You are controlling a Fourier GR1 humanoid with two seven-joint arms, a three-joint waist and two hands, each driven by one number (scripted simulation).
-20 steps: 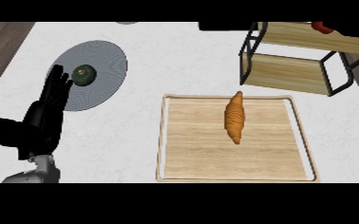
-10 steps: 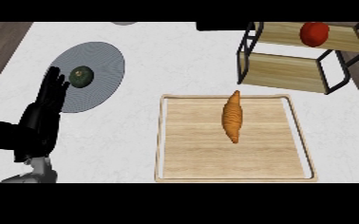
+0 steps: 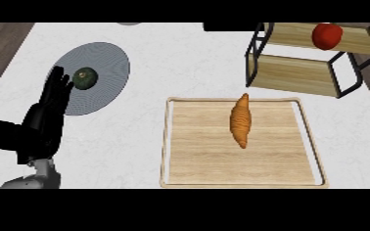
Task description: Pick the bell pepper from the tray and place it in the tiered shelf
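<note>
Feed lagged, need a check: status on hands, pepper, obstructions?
Left hand open, resting at left edge; right hand out of view. Bell pepper on tiered shelf, upper level. Nothing blocking.

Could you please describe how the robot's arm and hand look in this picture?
Only the left hand shows, at the view's left edge: it is black all over, with long slim fingers. Beneath it, a grey rounded forearm part shows at the lower edge. No cables or markings can be seen. The right hand is not visible.
</note>
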